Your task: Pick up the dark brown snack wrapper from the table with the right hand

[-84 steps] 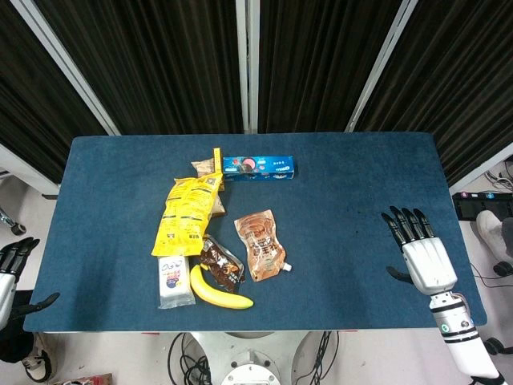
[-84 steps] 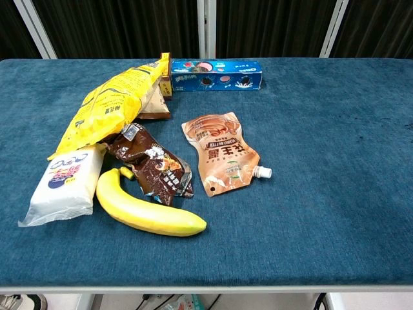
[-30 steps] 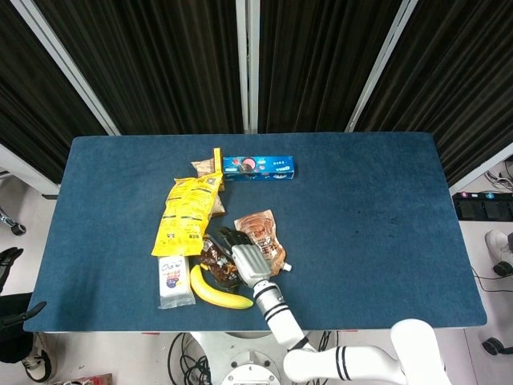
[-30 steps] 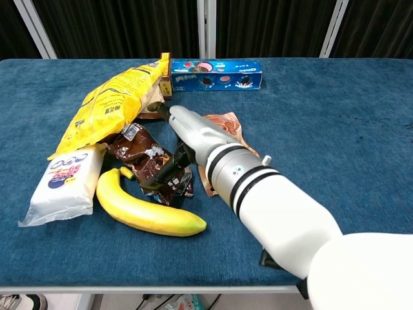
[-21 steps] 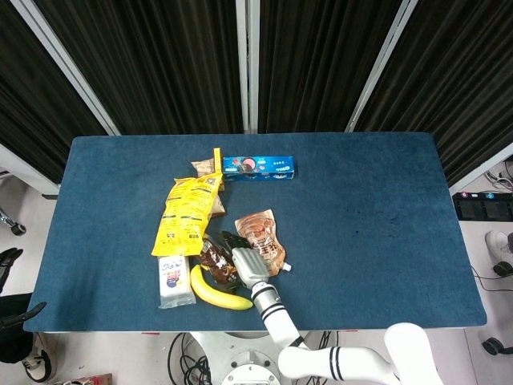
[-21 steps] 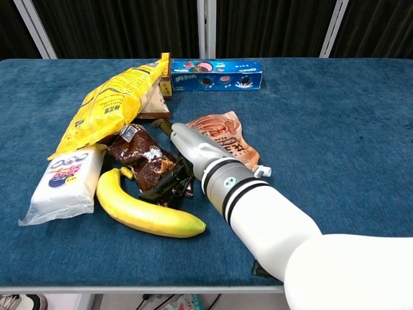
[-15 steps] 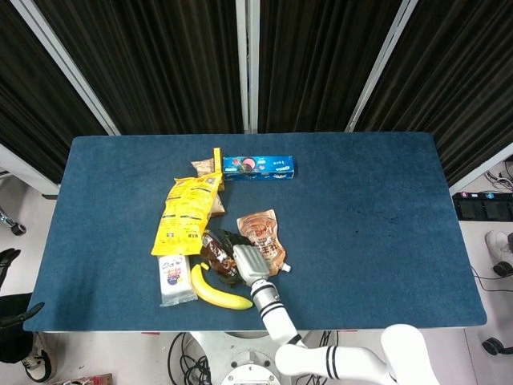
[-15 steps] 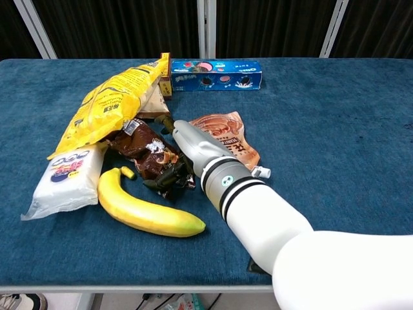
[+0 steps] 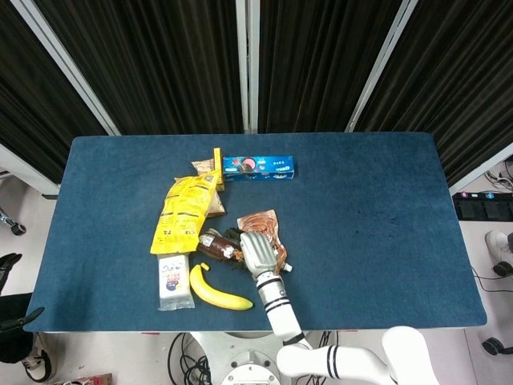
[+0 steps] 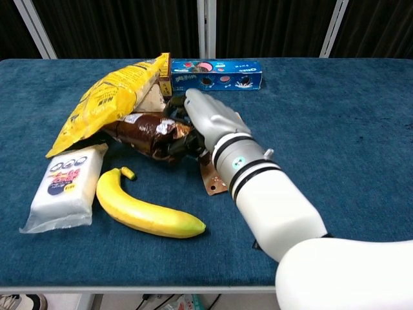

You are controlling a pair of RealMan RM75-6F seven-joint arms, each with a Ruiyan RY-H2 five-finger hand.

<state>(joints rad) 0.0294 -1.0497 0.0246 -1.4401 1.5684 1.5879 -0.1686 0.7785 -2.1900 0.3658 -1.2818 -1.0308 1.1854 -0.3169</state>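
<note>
In the head view the right hand (image 9: pixel 256 251) grips the dark brown snack wrapper (image 9: pixel 216 244) beside the yellow bag (image 9: pixel 182 212) on the blue worktop (image 9: pixel 369 208); the left hand (image 9: pixel 8 265) sits at the frame's edge (grip unclear); in the chest view the wrapper's far end seems raised above the banana (image 10: pixel 147 206).

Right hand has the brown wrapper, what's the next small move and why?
Probably a short straight lift. The right hand grips the dark brown snack wrapper at one end, while its far end reaches under the edge of the yellow chip bag, close above the banana. Rising straight up should free it without dragging those neighbours.
</note>
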